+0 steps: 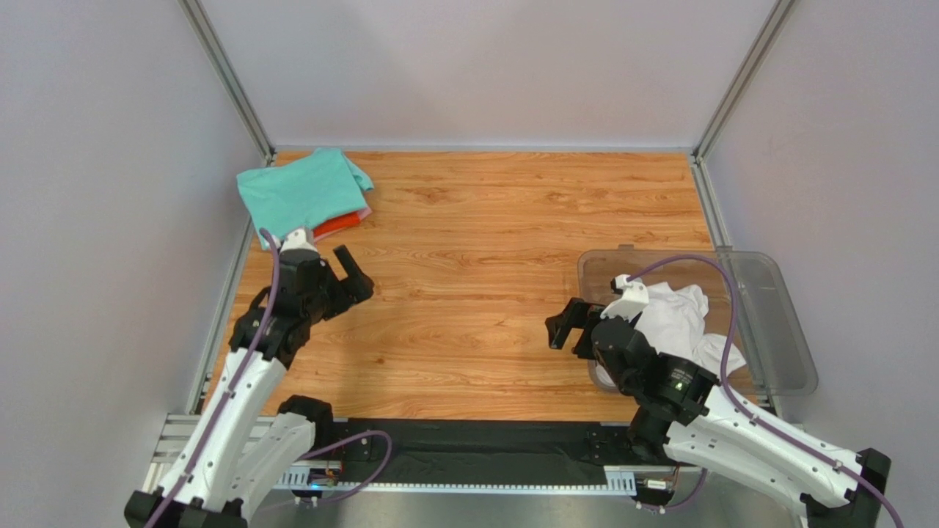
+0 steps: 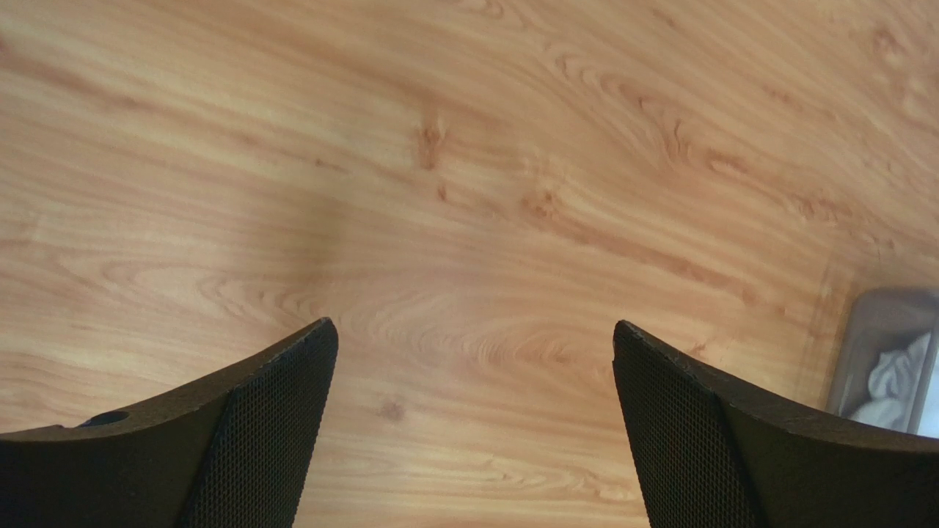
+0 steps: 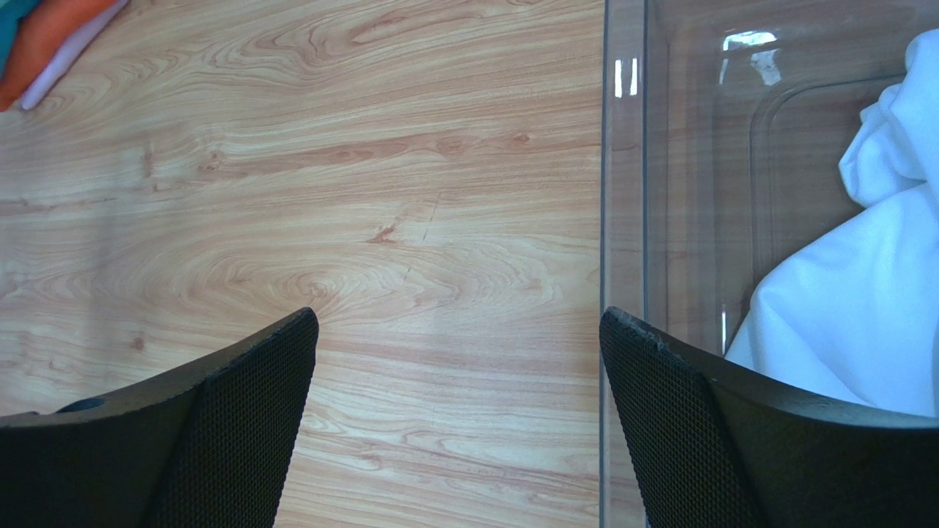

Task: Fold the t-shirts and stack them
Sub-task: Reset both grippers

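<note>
Left gripper [image 2: 472,330], right gripper [image 3: 457,321] spread wide, empty, mint shirt [image 1: 303,189] over orange one [image 1: 340,223], perhaps pink too, upper left, white shirt [image 1: 675,314] in bin [image 1: 763,295]

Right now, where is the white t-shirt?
In the top view the white t-shirt lies crumpled inside the clear plastic bin on the table's right side, just to the right of the open right gripper.

Folded mint-green t-shirt [image 1: 303,189] far left, atop orange-red one [image 1: 340,224], white t-shirt [image 1: 672,314] crumpled in bin [image 1: 775,314]
</note>
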